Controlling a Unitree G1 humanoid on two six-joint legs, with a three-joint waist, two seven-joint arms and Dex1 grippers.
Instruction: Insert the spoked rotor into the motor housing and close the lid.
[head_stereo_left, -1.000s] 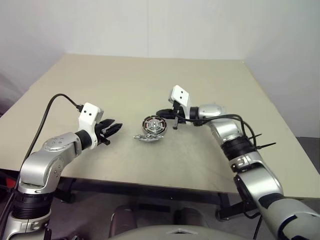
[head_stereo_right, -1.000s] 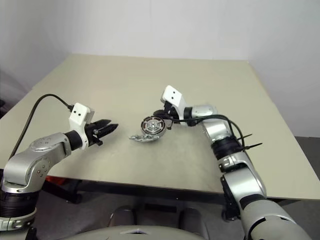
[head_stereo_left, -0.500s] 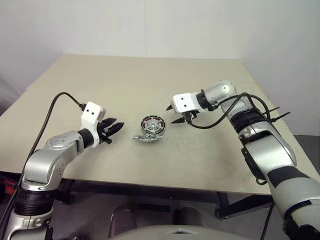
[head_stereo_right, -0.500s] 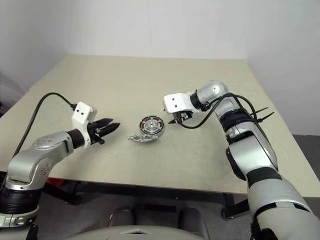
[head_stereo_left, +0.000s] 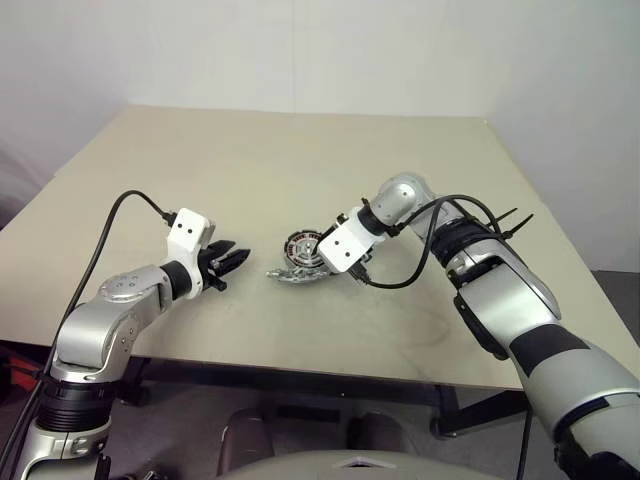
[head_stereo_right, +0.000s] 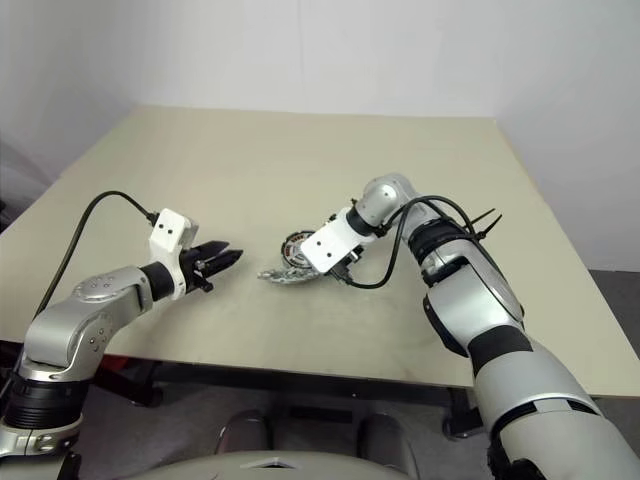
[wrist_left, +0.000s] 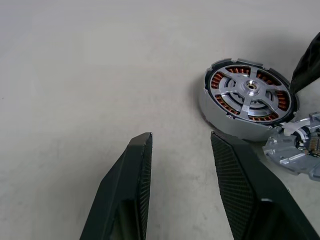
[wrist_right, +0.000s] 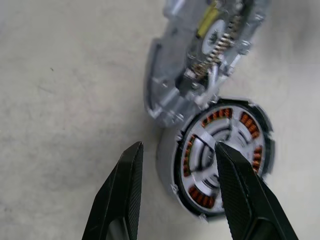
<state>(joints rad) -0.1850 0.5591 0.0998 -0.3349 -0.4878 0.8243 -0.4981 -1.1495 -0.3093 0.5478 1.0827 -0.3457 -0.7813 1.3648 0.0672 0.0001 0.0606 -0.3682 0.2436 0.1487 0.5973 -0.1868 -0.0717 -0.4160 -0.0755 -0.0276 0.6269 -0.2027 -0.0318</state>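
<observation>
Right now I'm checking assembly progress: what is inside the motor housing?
The spoked rotor sits inside the motor housing, with copper-brown windings showing through its cut-outs. Whatever lies beneath the rotor is covered. The lid lies beside the housing, not on it.

The motor housing (wrist_left: 248, 100) lies flat on the beige table, a round silvery-walled ring with copper-brown coil windings showing around its inside. The spoked rotor (wrist_left: 249, 92) already sits inside it, a flat silver disc with radial spokes, cut-outs that show the copper beneath, and a small central hub facing up. The housing's top stands uncovered. The lid (wrist_right: 200, 65) lies just beside the housing, touching or nearly touching its edge, on the side nearer the robot. It is a silvery cast piece with a notched rim, lying open side up, so that a spring-like coil and a yellowish part show inside.
</observation>
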